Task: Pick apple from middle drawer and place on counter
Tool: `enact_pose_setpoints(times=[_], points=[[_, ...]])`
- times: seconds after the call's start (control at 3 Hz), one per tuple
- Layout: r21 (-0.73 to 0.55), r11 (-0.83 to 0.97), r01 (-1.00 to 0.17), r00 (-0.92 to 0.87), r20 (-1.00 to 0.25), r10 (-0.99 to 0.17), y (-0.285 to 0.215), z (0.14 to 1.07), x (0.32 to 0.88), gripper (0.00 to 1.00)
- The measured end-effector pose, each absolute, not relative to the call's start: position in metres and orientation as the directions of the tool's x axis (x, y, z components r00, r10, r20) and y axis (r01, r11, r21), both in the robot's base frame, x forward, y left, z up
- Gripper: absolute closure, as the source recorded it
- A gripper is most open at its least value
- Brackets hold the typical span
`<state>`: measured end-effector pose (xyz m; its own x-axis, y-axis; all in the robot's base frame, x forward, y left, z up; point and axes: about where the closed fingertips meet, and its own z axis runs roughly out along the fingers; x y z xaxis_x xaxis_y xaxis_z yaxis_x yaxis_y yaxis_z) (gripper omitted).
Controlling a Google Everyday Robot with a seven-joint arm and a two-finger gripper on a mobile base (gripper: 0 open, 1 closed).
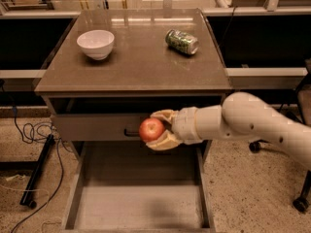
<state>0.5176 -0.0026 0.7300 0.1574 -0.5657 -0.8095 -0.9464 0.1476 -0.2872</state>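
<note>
The red apple [152, 129] is held between the two fingers of my gripper [156, 130], which comes in from the right on a white arm. It hangs in the air in front of the drawer front with the black handle, above the open middle drawer [138, 198] and below the counter's [136, 57] front edge. The drawer floor below is bare, with a faint shadow on it.
A white bowl [95, 43] stands at the counter's back left. A green drink can [181, 41] lies on its side at the back right. Black cables [29, 130] lie on the floor to the left. A chair base [301, 198] stands at right.
</note>
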Motion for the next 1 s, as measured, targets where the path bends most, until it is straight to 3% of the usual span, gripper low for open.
enact_pose_setpoints(times=[0.33,1.0], points=[[-0.313,0.122,-0.942,0.195,-0.806,-0.559,-0.011,0.798,0.549,1.00],[-0.343,0.131,-0.930,0.221,-0.807,-0.547,-0.015,0.822,0.562,1.00]])
